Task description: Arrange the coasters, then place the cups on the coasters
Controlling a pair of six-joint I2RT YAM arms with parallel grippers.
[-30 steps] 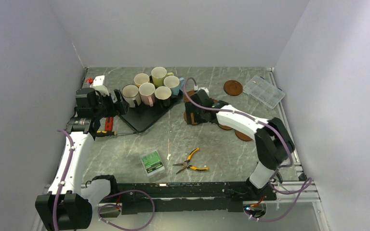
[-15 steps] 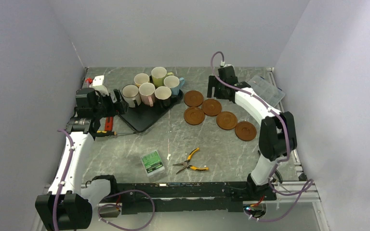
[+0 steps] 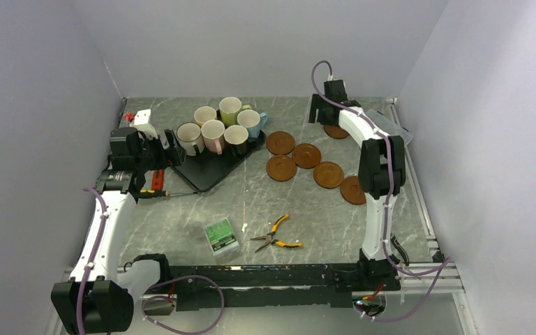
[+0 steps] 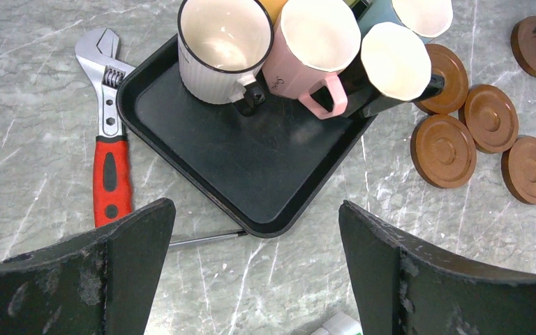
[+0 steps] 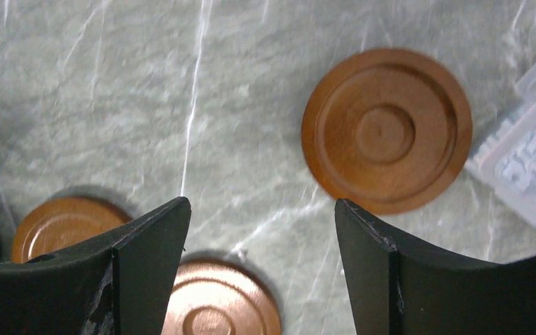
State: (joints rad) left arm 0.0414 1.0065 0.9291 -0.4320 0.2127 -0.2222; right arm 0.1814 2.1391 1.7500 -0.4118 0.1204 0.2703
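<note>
Several reddish-brown coasters (image 3: 306, 155) lie in a loose cluster right of the black tray (image 3: 206, 173). One more coaster (image 5: 386, 130) lies apart at the back right, beside a clear box. Several cups stand packed on the tray's far end, among them the cream-white cup (image 4: 225, 42), the pink cup (image 4: 317, 42) and the black cup (image 4: 391, 66). My right gripper (image 5: 259, 204) hovers open above bare table just left of the lone coaster (image 3: 338, 132), holding nothing. Open and empty too, my left gripper (image 4: 257, 206) hangs over the tray's near corner, short of the cups (image 3: 213, 135).
A clear plastic organiser box (image 3: 387, 132) sits at the back right. Yellow-handled pliers (image 3: 277, 236) and a small green box (image 3: 221, 235) lie near the front. A red-handled wrench (image 4: 108, 160) lies left of the tray.
My right arm swung from over the coaster cluster to the back right, beside the lone coaster, and its jaws narrowed slightly. The left arm has not moved.
</note>
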